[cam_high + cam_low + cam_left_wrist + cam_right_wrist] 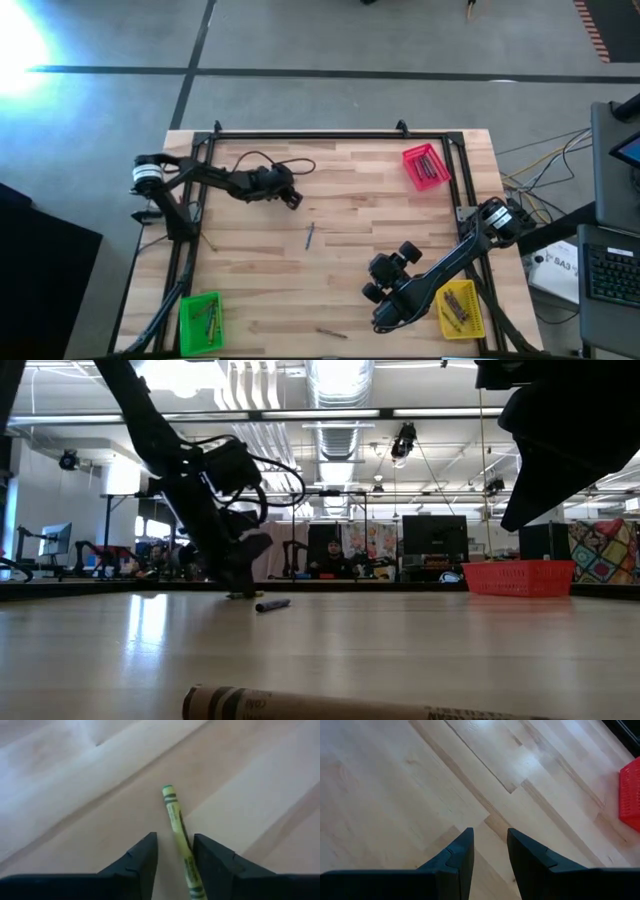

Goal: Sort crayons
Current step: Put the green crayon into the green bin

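A yellow-green crayon [176, 825] lies flat on the wooden table. My left gripper [175, 850] is open and low over it at the table's far left [291, 197], one finger on each side of the crayon's near half. I cannot see either finger touching it. A blue crayon [310, 235] lies at the table's middle and also shows in the low view [272, 604]. A brown crayon [332, 333] lies near the front edge, close to the low camera [340, 705]. My right gripper [490, 850] is open and empty, raised above the table's right half [386, 275].
A red tray [427, 166] with crayons stands at the far right corner. A green tray [200, 320] stands at the near left and a yellow tray [460, 308] at the near right, both with crayons in them. A black frame [300, 136] borders the table.
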